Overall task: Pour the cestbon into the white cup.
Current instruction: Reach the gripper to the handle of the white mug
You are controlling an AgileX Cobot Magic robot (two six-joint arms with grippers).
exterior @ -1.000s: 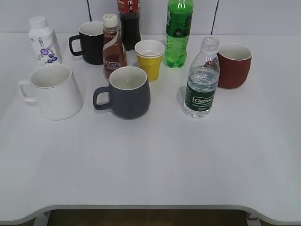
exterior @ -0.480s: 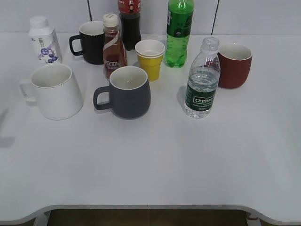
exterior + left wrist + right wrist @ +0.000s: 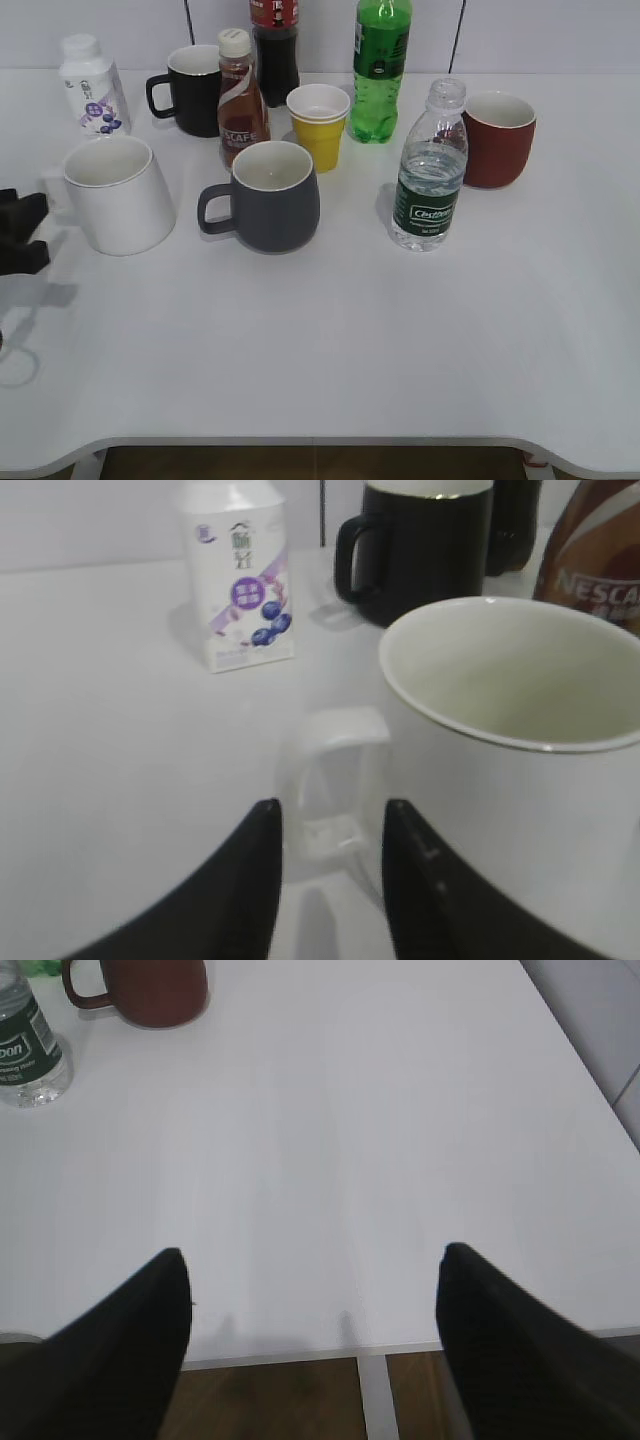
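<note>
The cestbon [image 3: 430,170] stands upright at the table's right of middle, cap off, part filled; its lower part shows in the right wrist view [image 3: 26,1040]. The white cup [image 3: 118,195] stands at the left, empty, handle pointing left. My left gripper [image 3: 22,232] has come in at the left edge. In the left wrist view its open fingers [image 3: 330,825] are just short of the cup's handle [image 3: 335,780], not touching it, with the cup's body [image 3: 520,740] to the right. My right gripper [image 3: 310,1270] is open and empty above the table's near right edge, out of the exterior view.
A grey mug [image 3: 272,195] stands between the cup and the bottle. Behind are a small white blueberry bottle [image 3: 92,85], black mug [image 3: 190,90], Nescafe bottle [image 3: 240,100], dark bottle [image 3: 275,45], yellow paper cup [image 3: 320,122], green soda bottle [image 3: 380,65] and red mug [image 3: 497,138].
My left gripper has entered the exterior view from the left edge and is nearing the white cup's handle. The bottle and mugs have not moved.
</note>
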